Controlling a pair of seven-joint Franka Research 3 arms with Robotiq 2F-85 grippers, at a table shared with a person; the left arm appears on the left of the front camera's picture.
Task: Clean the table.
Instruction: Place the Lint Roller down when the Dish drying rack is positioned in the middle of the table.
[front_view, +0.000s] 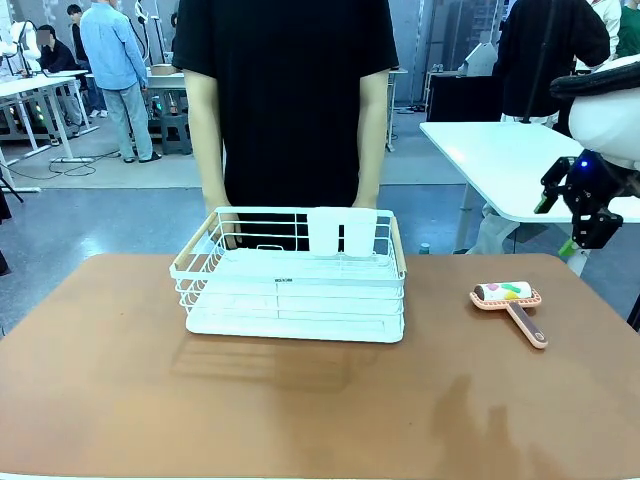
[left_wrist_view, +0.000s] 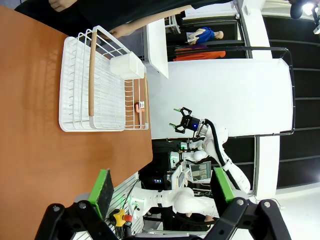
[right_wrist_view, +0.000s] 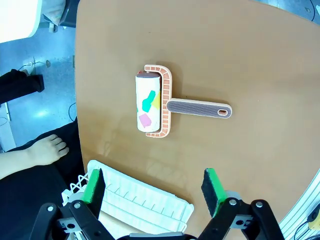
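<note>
Front view: rack label (front_view: 286, 281) (print unreadable)

The person (front_view: 288, 100) behind the white wire rack (front_view: 292, 275) is cut off at the top edge of the front view, and the rack partly hides the person's hands. The worktop (front_view: 300, 410) runs off the bottom and both sides. The dark label on the rack's front is too small to read
</note>
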